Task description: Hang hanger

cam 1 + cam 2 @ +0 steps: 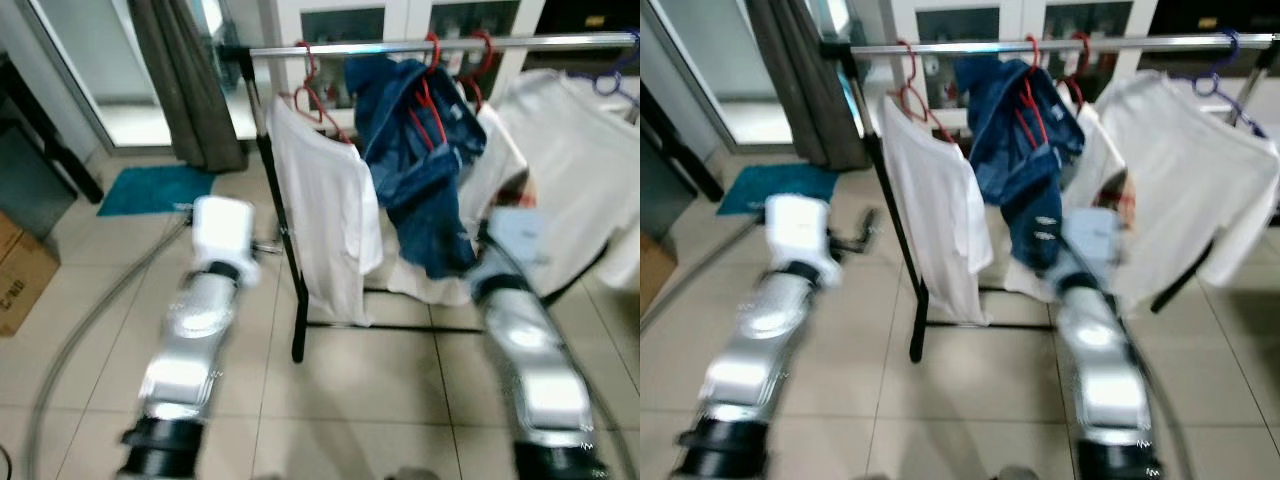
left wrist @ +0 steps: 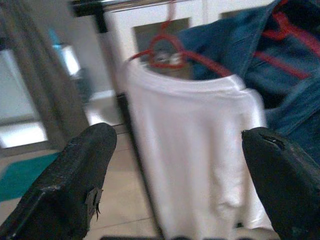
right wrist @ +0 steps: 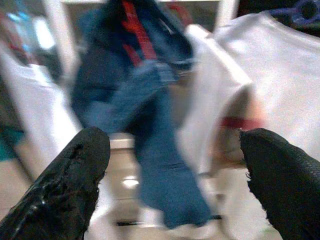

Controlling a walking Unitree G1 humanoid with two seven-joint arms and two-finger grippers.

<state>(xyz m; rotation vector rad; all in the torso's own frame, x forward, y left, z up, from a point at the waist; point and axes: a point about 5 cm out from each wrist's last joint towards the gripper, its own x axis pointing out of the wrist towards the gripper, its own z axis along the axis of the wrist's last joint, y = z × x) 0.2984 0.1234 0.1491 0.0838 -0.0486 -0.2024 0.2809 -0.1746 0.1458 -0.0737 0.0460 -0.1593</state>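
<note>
Grippers are reaching forward over the tiled floor (image 1: pixel 380 390), left gripper (image 2: pixel 175 165) and right gripper (image 3: pixel 170 170) both spread wide and empty. Beyond, a red hanger (image 1: pixel 318 100) carrying a white shirt (image 1: pixel 325 215) is hanging on the rail (image 1: pixel 400 47), beside a denim jacket (image 1: pixel 420 160).

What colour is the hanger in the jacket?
Red, clearest in the left eye view.

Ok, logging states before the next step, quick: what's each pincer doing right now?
Left pincer: open, holding nothing, facing the white shirt.
Right pincer: open, holding nothing, facing the blue denim garment.
</note>
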